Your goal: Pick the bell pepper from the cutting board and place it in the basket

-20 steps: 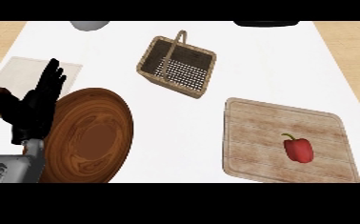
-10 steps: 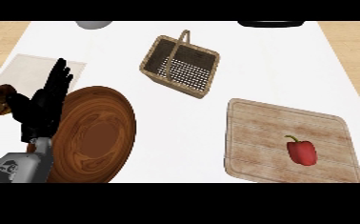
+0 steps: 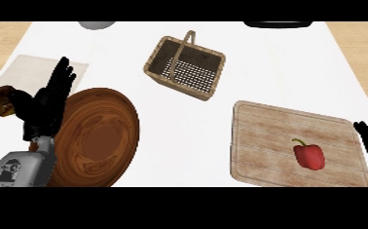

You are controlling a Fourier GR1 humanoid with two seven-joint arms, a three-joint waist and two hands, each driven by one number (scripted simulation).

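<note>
Bell pepper: you had one red bell pepper (image 3: 309,156) with a green stem, lying on the cutting board toward its right end, untouched by either hand.
Cutting board: you had one wooden cutting board (image 3: 269,140) at the tabletop's near right corner, well apart from the basket.
Basket: you had one woven basket (image 3: 185,69) with a single upright handle, sitting around the middle of the tabletop toward the far edge, with nothing visible inside.
Left hand: your left hand (image 3: 47,105) stood at the left edge of the tabletop, fingers straight and spread, pointing up, holding nothing, beside the plate's left rim.
Right hand: you could see only a dark sliver of the right hand (image 3: 361,131) at the right edge, just past the cutting board; whether it was spread or curled you could not tell.
Plate: you had one brown wooden plate (image 3: 97,138) at the near left corner.
Cloth: one pale cloth (image 3: 32,69) lay by the left edge, behind the left hand.
</note>
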